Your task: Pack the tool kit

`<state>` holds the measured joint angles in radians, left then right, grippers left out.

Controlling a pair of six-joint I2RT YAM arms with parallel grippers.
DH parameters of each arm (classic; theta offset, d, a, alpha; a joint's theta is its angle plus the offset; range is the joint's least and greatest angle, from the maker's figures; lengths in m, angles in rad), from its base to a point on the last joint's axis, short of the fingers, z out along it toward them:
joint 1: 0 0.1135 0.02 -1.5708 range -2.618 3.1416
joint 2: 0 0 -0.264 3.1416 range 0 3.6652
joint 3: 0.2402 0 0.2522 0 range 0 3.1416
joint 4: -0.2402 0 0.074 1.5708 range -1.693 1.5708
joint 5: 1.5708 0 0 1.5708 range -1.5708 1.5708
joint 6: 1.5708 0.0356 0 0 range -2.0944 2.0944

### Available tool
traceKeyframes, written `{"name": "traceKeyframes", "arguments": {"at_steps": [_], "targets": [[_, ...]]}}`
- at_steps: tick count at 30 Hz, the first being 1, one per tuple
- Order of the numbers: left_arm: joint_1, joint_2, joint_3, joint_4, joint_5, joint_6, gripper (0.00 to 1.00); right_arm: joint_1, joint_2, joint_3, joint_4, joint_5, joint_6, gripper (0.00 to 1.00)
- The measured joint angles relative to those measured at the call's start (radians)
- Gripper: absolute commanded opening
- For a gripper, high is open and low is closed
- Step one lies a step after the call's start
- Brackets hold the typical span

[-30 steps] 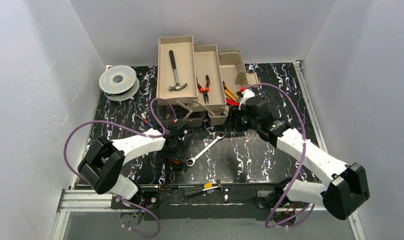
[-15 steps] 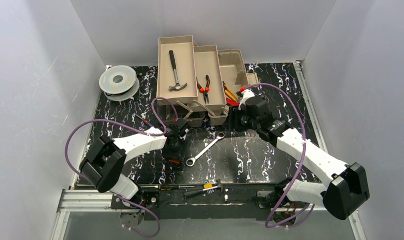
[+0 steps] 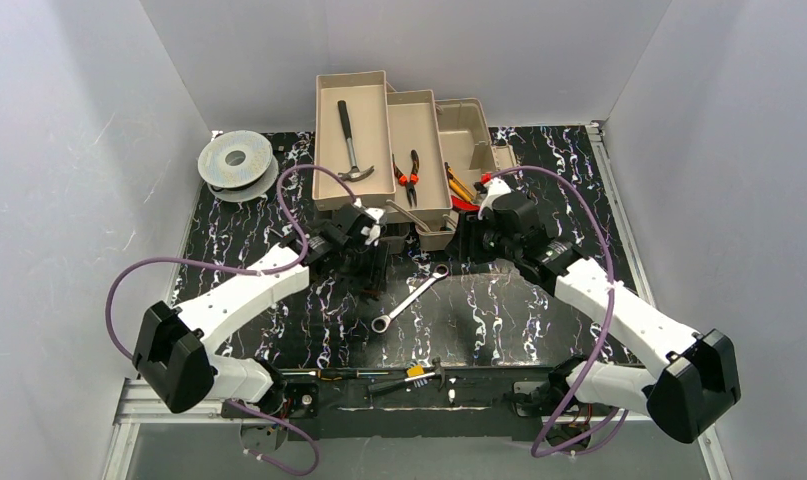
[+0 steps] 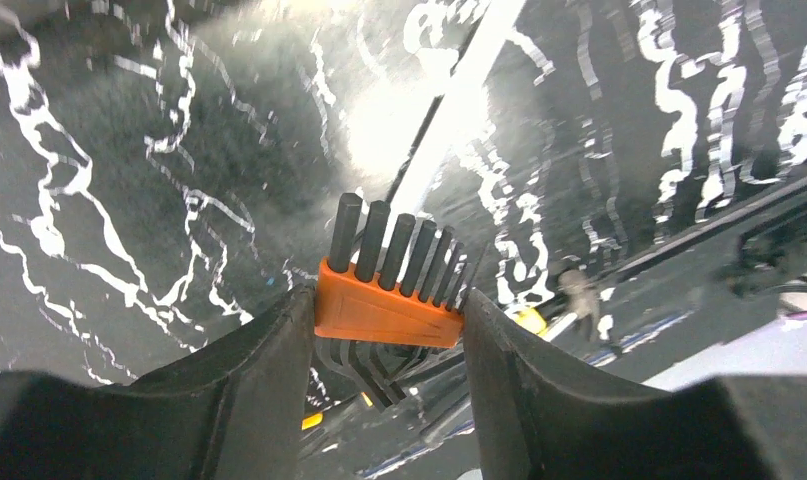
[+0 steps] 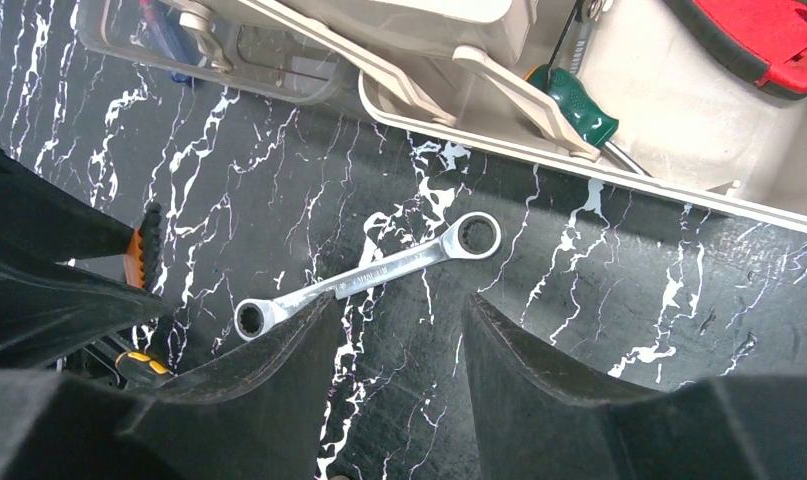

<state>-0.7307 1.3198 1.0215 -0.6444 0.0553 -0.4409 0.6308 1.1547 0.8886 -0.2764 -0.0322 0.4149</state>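
The tan toolbox [image 3: 324, 130] stands open at the back, its trays fanned out. One tray holds a hammer [image 3: 351, 145], the one beside it pliers [image 3: 409, 178]. My left gripper [image 3: 367, 268] hangs just in front of the box, shut on an orange hex key set [image 4: 384, 310] held above the mat between its fingers [image 4: 259, 370]. A silver wrench [image 3: 409, 298] lies on the mat between the arms. My right gripper [image 5: 399, 310] hovers open over the mat near the wrench [image 5: 369, 275], with nothing between its jaws. A green screwdriver [image 5: 579, 105] lies in the box bottom.
A round grey spool [image 3: 236, 160] sits at the back left. More small tools [image 3: 404, 378] lie along the near edge by the arm bases. A red-handled tool [image 5: 769, 40] rests in the box. White walls close in on three sides.
My left gripper closed on the hex key set, lifted it off the mat and carried it back toward the toolbox. The right arm has not moved.
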Motion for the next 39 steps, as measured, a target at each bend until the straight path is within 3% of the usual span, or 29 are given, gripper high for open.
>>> {"name": "traceKeyframes", "arguments": {"at_steps": [6, 20, 30, 36, 38, 39], "targets": [[0.0, 0.042, 0.212, -0.009, 0.014, 0.014, 0.1, 0.0, -0.06, 0.0, -0.007, 0.061, 0.001, 0.56], [0.043, 0.494, 0.815, 0.034, 0.111, 0.092, 0.1, 0.0, -0.193, -0.001, -0.029, 0.194, -0.006, 0.55], [0.177, 0.814, 1.145, 0.095, 0.146, 0.139, 0.16, 0.0, -0.234, -0.001, -0.037, 0.241, -0.026, 0.54], [0.218, 0.933, 1.211, 0.21, 0.143, 0.159, 0.18, 0.0, -0.23, -0.002, -0.037, 0.261, -0.03, 0.54], [0.22, 0.961, 1.225, 0.242, 0.133, 0.172, 0.23, 0.0, -0.227, -0.002, -0.036, 0.264, -0.03, 0.54], [0.221, 0.968, 1.228, 0.253, 0.124, 0.179, 0.35, -0.001, -0.225, -0.002, -0.037, 0.265, -0.03, 0.54]]}}
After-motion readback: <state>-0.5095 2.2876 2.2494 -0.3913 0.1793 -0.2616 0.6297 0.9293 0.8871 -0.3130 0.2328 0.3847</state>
